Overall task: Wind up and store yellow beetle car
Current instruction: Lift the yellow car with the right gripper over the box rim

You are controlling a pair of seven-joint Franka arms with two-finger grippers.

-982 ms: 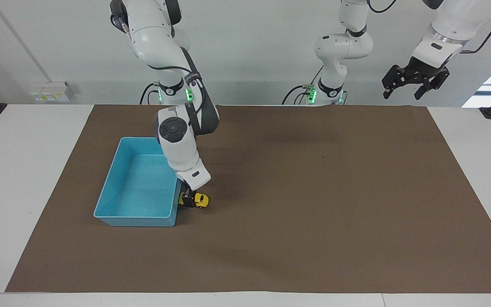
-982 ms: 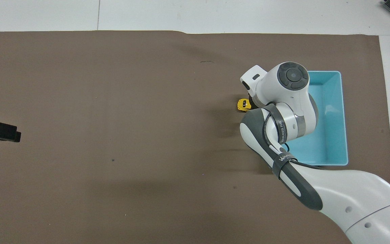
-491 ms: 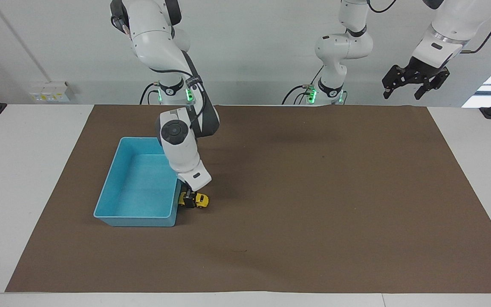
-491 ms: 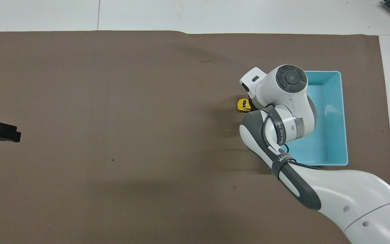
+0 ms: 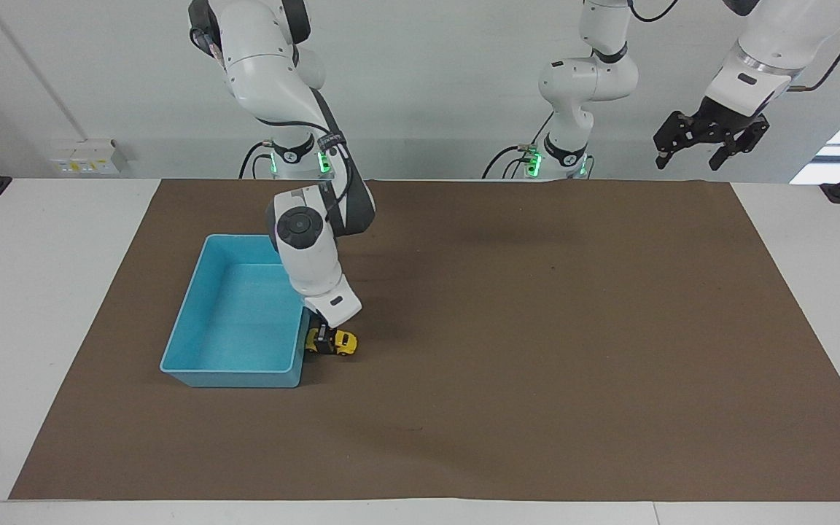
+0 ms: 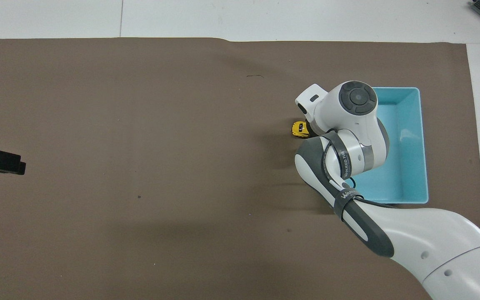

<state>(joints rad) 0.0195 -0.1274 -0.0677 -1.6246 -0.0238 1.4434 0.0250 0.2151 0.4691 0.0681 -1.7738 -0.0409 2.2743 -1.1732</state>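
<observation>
glossy yellow beetle car (image 5: 343,342), rounded and tiny, sits on the matte brown mat (image 5: 537,350) just beside the smooth light-blue tray (image 5: 194,364). right gripper (image 5: 323,340) is down at the car's rear; grip unclear. left gripper (image 5: 712,140) waits open, raised.

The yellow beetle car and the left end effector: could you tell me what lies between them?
Only bare brown mat, as the overhead view shows, from the yellow beetle car to the left end effector.
</observation>
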